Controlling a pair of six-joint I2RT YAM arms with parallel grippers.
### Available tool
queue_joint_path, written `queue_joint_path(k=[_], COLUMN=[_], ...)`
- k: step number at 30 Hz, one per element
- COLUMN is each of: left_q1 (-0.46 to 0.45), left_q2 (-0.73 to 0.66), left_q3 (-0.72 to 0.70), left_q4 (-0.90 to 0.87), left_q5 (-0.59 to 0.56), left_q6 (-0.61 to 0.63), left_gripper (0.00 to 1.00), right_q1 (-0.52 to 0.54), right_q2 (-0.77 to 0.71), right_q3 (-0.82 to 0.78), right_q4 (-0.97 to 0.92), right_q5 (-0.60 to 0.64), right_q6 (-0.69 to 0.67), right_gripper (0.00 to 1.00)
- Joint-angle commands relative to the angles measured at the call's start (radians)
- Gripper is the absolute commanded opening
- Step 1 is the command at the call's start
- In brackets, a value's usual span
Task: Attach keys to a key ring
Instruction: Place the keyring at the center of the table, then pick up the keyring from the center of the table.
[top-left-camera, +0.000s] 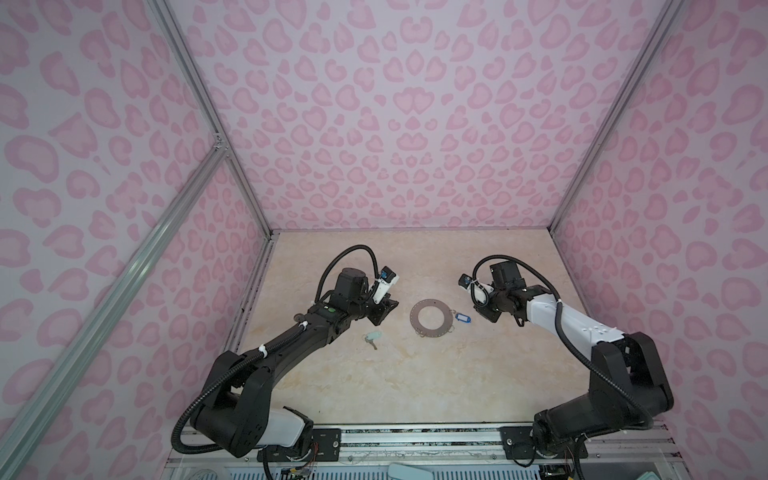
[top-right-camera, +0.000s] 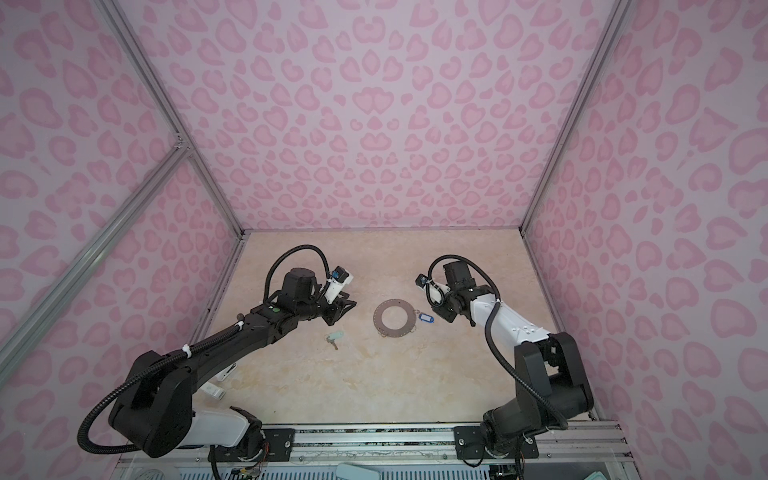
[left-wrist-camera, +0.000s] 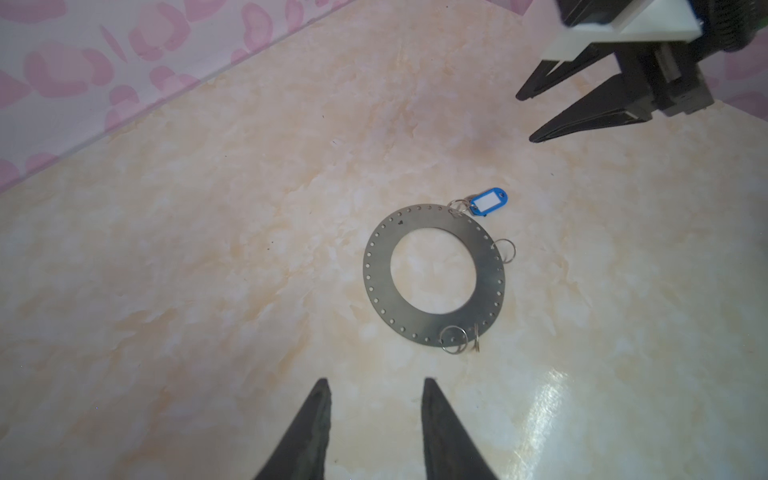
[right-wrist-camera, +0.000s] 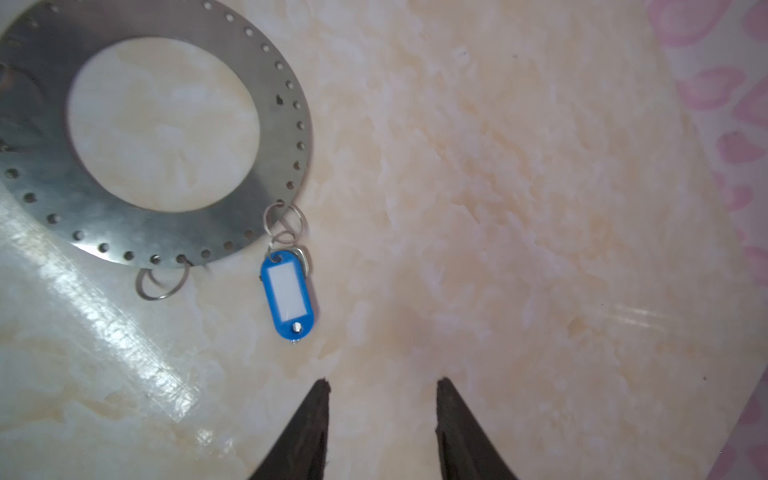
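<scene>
hovering above the table with jaws parted about halfway and nothing between them, the right claw (right-wrist-camera: 382, 384) hangs just off the blue-tagged key (right-wrist-camera: 288, 299). in the right wrist view that key looks already hooked through a small wire loop (right-wrist-camera: 284, 220) into a rim hole of the key ring (right-wrist-camera: 284, 133). the left claw (left-wrist-camera: 376, 384) is likewise partly open and empty, poised near the opposite side of the ring. the ring lies flat mid-table between the two arms, with more bare loops (left-wrist-camera: 453, 338) on its rim. the mint green key (top-left-camera: 371, 337) lies apart from it, close by the left arm, but i judge that working the right claw at the ring and its blue-tagged key is the step in hand. to do it well, the right claw should come down squarely over the key's head and pinch its thin edges rather than scrape across the flat. the left claw should pin the ring so it cannot slide while a loop is threaded. the table (top-left-camera: 415, 382) is smooth, glossy, marble-patterned beige, likely slippery for flat metal. pink spotted walls (top-left-camera: 374, 124) with aluminium framing (top-left-camera: 124, 270) close in the cell.
</scene>
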Motion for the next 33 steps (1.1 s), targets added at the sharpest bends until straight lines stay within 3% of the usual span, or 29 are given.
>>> queue_joint_path(k=[1,7,15,25,33], left_q1=[-0.033,-0.025,0.075,0.101,0.103], left_q2=[0.015,0.023,0.012,-0.017,0.008], left_q3=[0.007,0.002,-0.006,-0.022,0.003], left_q4=[-0.032,0.004,0.012,0.009,-0.001], left_q5=[-0.046,-0.028,0.021,-0.023,-0.02], left_q6=[-0.047,-0.228,-0.399,-0.379,-0.325], left_gripper=[0.37,0.37,0.33,0.33,0.32], right_q1=[0.064,0.214,0.353,0.368,0.371], right_q2=[-0.062,-0.022,0.253,0.377,0.41], right_q3=[-0.095,-0.12,0.114,0.211,0.225], right_q4=[0.193,0.2,-0.046,-0.101,-0.117], right_q5=[-0.052,-0.167,-0.08,-0.083,-0.081], right_q6=[-0.115,-0.211,-0.333,-0.377,-0.378], right_gripper=[0.41,0.35,0.27,0.23,0.14])
